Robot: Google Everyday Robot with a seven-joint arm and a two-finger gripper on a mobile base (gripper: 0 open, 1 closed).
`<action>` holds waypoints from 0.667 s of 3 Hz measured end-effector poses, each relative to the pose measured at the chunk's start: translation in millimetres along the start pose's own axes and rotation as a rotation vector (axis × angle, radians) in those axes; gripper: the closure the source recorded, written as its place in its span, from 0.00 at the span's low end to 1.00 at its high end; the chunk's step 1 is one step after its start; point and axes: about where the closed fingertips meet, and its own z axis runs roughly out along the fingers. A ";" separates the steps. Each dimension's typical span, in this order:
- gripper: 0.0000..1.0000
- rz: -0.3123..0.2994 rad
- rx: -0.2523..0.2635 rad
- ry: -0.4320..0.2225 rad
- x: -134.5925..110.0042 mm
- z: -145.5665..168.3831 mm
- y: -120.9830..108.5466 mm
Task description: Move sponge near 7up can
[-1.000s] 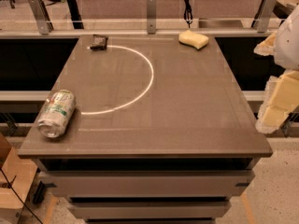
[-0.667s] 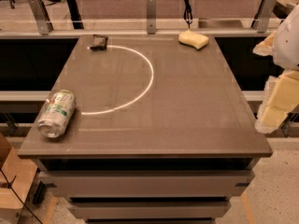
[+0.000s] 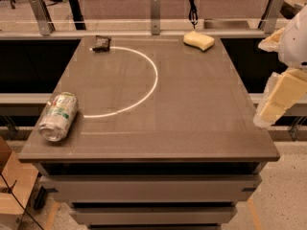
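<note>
Sponge (image 3: 198, 40) and 7up can (image 3: 57, 116) lie well apart on the table (image 3: 192, 109), close to diagonally opposite corners. Nearest to me, the 7up can rests on its side at the near left corner, just inside the left edge, with one round end turned toward the near edge and its green marks facing up. Off the right edge, a little farther back, the gripper (image 3: 265, 115) hangs in the air beside the table, pale cream and tilted, its tip pointing down and toward the table. It touches nothing and holds nothing; whether it is spread or pressed together I cannot tell from here. A thin white arc (image 3: 154, 78) curves across the left half of the table, running from near the can's far end up toward the far left corner. At that corner lies a small black packet (image 3: 101, 43), flat, touching the arc's end. Farthest back, the sponge sits flat at the far edge, toward the far right corner, pale yellow with rounded edges.
</note>
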 end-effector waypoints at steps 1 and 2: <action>0.00 0.050 0.064 -0.085 1.6 9.9 -35.9; 0.00 0.050 0.063 -0.084 1.5 9.9 -35.5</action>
